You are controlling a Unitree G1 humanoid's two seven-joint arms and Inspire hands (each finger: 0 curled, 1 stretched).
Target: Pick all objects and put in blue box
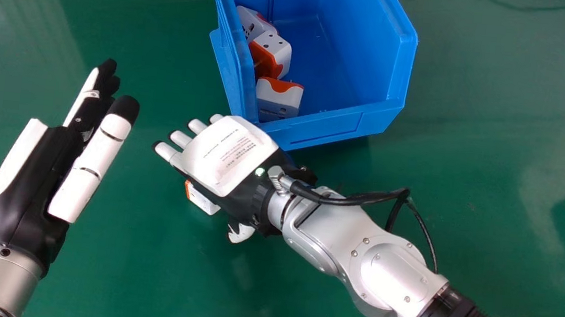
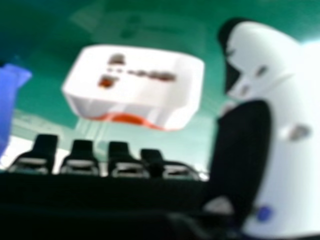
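Right hand point(image 1: 227, 155) open, empty, partly covering white-and-orange module point(image 1: 203, 201) on green table point(image 1: 133, 279). Likely pickup step; next, close fingers and thumb round it. Left hand point(image 1: 31, 179) idle, open, head view's left.

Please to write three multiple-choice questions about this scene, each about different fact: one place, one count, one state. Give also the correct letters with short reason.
1. Where is the block outside the blue box?
A) On the box's rim
B) On the green table, by the right hand
C) In the left hand

2. How many blocks show inside the box?
A) One
B) Five
C) Three

3. How are the left hand's fingers?
A) Straight, holding nothing
B) Curled round a block
C) Curled, empty

1 B: it pokes out beside the right hand.
2 C: three white-and-orange blocks sit along one side wall.
3 A: they extend straight, nothing between them and the thumb.
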